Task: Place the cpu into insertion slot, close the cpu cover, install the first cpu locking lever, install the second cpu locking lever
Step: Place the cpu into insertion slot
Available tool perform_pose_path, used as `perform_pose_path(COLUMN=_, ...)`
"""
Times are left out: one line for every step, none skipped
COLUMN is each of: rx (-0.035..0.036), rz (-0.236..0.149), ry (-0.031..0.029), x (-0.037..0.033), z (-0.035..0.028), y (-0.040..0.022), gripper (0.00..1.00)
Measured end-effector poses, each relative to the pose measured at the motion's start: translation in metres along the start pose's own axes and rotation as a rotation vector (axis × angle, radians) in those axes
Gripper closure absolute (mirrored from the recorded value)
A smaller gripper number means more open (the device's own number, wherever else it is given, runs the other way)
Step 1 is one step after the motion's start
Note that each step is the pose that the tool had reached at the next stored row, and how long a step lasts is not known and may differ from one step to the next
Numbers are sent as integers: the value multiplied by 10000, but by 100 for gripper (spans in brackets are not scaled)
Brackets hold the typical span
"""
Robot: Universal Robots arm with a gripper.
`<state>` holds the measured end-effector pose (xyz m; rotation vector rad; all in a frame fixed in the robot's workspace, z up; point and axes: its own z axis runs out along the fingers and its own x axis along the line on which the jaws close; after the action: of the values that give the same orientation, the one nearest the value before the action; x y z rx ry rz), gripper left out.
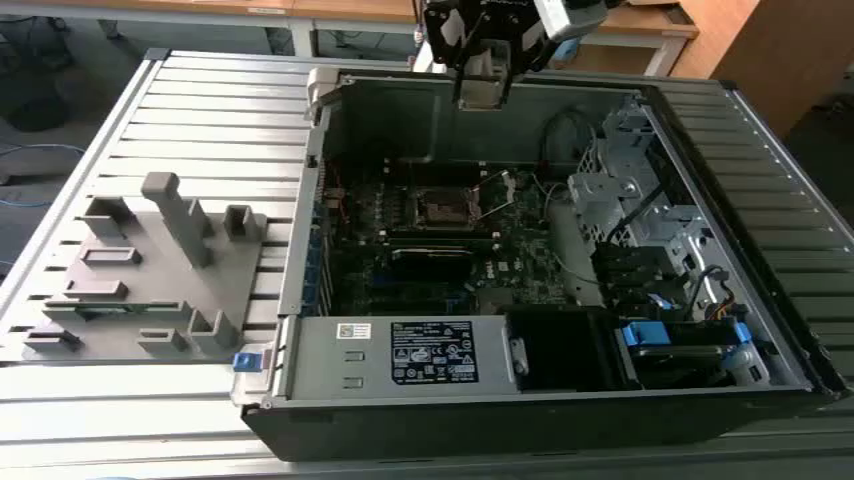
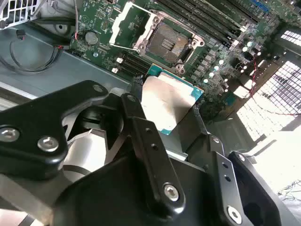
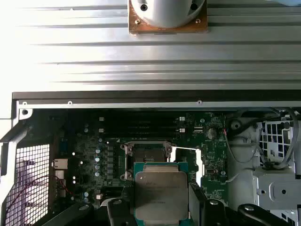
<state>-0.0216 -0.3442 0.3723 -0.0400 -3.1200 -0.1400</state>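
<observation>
the gripper (image 1: 481, 88) is seen in the exterior view high over the far wall of the open computer case (image 1: 427, 130), which lies on the slatted table (image 1: 200, 110). the cpu (image 2: 169, 101) is clamped by its edges between the black fingers (image 2: 141, 122), as seen in both wrist views. it is held in the air, well apart from the board. the insertion slot (image 2: 168, 43) is noted bare, with its dark centre exposed. the cpu cover (image 2: 118, 26) is swung up and open just beside the slot. a grey fixture tray (image 1: 147, 290) is noted on the table at the exterior view's left of the case. progress is judged early: cpu not yet seated, cover not closed, and neither locking lever is judged installed.
</observation>
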Motion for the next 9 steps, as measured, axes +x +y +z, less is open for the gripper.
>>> perform_pose_path(rx=0, rz=0, ry=0, x=0, z=0, y=0, gripper=46)
perform_pose_path(rx=0, rz=0, ry=0, x=0, z=0, y=0, gripper=46)
perform_pose_path(rx=0, rz=0, ry=0, x=0, z=5, y=0, gripper=46)
perform_pose_path(rx=0, rz=0, ry=0, x=0, z=5, y=0, gripper=46)
perform_pose_path(rx=0, rz=0, ry=0, x=0, z=6, y=0, gripper=46)
perform_pose_path(rx=-1, rz=0, ry=0, x=0, z=9, y=0, gripper=46)
perform_pose_path(rx=-2, rz=0, ry=-1, x=0, z=12, y=-1, gripper=46)
perform_pose_path(rx=-1, rz=0, ry=0, x=0, z=15, y=-1, gripper=46)
perform_pose_path(rx=0, rz=0, ry=0, x=0, z=17, y=-1, gripper=46)
